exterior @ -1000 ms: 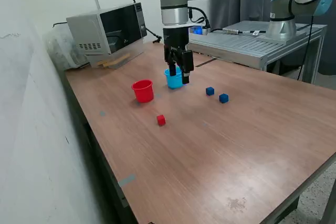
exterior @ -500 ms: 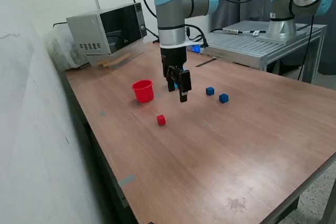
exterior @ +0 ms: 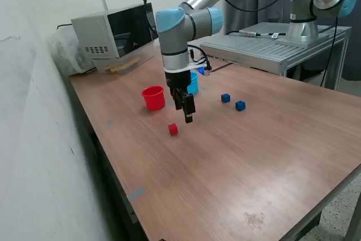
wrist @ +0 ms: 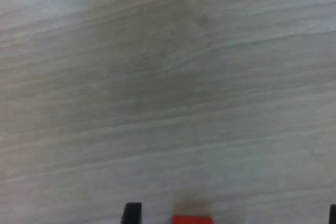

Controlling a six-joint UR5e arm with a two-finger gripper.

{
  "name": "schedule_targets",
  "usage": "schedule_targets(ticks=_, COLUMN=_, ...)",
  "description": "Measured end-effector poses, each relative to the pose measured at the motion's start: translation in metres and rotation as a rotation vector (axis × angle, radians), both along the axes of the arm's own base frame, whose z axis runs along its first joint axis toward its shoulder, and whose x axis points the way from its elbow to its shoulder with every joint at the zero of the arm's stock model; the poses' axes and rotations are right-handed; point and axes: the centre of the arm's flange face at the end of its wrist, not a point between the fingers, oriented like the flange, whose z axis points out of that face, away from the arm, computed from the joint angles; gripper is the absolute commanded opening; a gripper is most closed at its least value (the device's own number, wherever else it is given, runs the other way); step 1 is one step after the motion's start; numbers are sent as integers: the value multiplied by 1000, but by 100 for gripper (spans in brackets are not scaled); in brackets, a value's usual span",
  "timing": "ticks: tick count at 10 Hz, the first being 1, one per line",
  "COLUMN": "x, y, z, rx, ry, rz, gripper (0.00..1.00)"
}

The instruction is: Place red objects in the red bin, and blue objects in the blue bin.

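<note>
The hand [exterior: 185,111] hangs above the desk [exterior: 237,156], fingers spread apart and holding nothing, just above and beside the one red cube [exterior: 173,130] in view; in the wrist view the red cube [wrist: 192,219] lies between the two fingertips [wrist: 131,213]. The red cup [exterior: 153,97] stands near the cube, toward the exterior view's left of the arm, and the blue cup [exterior: 193,82] is partly hidden behind the arm. Two blue cubes [exterior: 225,98] [exterior: 241,105] lie close together, apart from the hand toward the exterior view's right.
</note>
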Motion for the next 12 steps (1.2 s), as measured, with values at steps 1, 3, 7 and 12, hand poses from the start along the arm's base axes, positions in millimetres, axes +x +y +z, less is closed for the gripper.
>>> schedule_targets(ticks=1, x=-2, y=4, z=-9, rx=0, ry=-8, rz=-3, gripper=100)
schedule_targets(ticks=3, x=-6, y=6, z=-18, rx=-1, ry=-9, rz=-2, gripper=100)
schedule_targets(ticks=7, x=-17, y=8, z=-15, rx=0, ry=19, rz=10, gripper=100)
schedule_targets(ticks=12, x=-26, y=15, z=-23, rx=5, ry=47, rz=17, gripper=0)
